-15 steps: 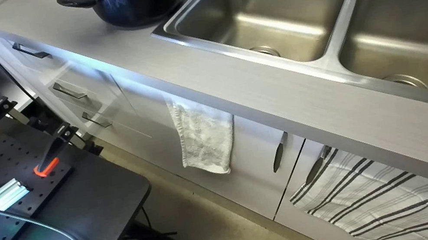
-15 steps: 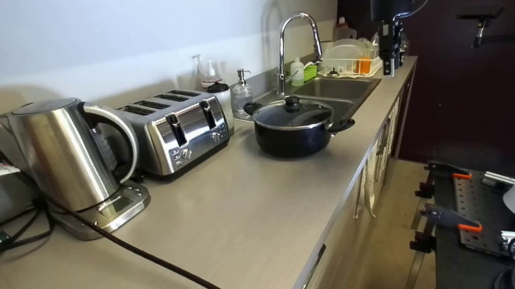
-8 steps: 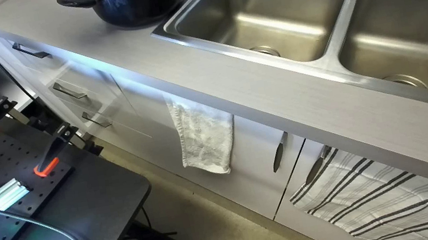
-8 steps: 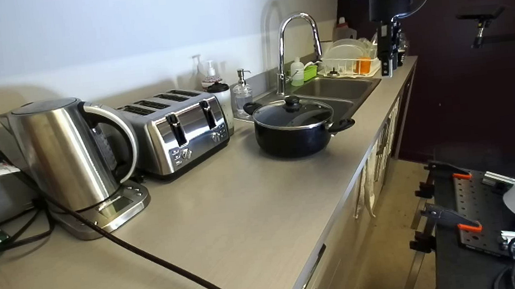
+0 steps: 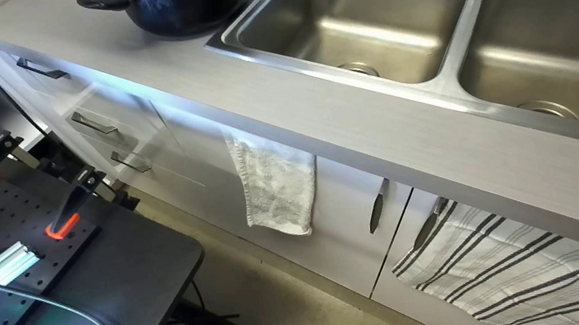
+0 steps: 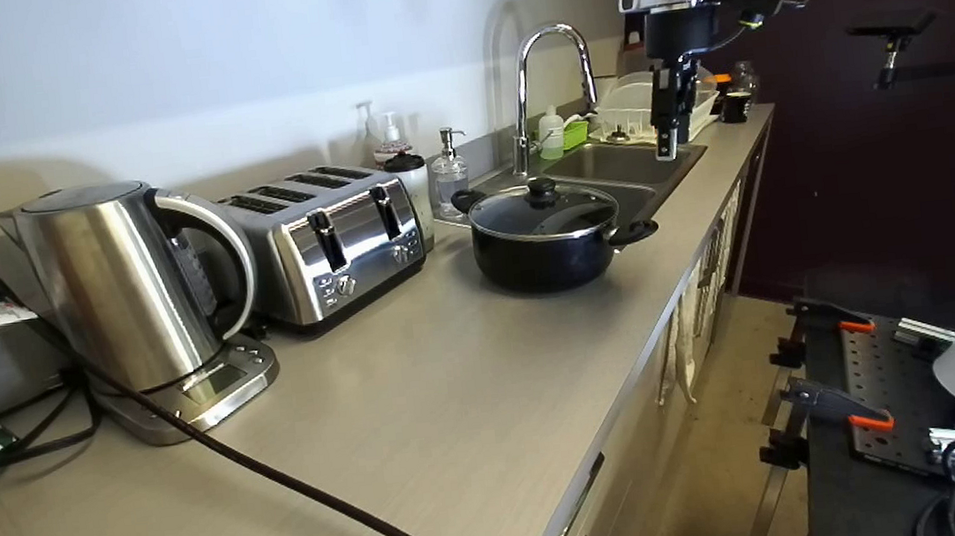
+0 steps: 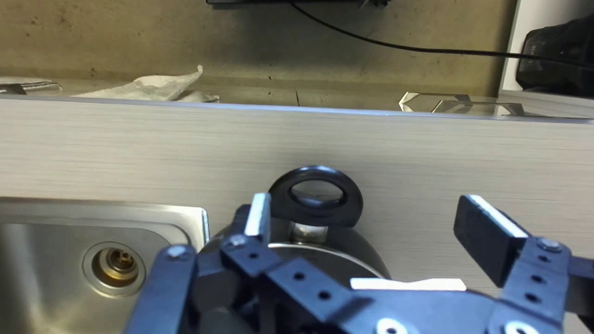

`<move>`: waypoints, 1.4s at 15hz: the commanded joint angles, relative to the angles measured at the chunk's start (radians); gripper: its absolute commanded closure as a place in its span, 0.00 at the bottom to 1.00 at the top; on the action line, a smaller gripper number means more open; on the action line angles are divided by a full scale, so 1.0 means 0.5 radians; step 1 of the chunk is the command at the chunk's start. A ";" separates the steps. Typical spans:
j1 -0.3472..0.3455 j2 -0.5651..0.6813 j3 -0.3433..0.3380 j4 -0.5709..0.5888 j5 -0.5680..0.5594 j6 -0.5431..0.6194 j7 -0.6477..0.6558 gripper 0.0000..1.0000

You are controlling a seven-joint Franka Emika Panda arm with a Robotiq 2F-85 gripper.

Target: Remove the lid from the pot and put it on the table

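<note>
Hovering above countertop (image 7: pixel 139 153) | hand (image 7: pixel 373 226): spread wide, apart from pot (image 6: pixel 544 263) | lid (image 6: pixel 536 217): seated on pot

In an exterior view I have my gripper (image 6: pixel 674 142) lower and nearer the pot (image 6: pixel 546 259) than half a second ago, no longer hiding part of the dark container (image 6: pixel 736 108).

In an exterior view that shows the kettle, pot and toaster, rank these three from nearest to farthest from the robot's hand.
1. Pot, below and left of the hand in that view.
2. Toaster, left of the pot.
3. Kettle, left of the toaster.
</note>
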 commanded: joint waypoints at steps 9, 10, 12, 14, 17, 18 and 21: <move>-0.019 0.587 -0.029 0.466 0.031 0.246 -0.023 0.00; -0.025 0.624 -0.034 0.497 0.026 0.261 -0.022 0.00; -0.036 0.697 -0.044 0.564 0.025 0.283 -0.027 0.00; -0.047 0.775 -0.054 0.639 0.032 0.287 -0.038 0.00; -0.059 0.890 -0.060 0.757 0.038 0.271 -0.047 0.00; -0.062 0.922 -0.060 0.791 0.037 0.268 -0.047 0.00; -0.071 1.035 -0.058 0.904 0.038 0.248 -0.045 0.00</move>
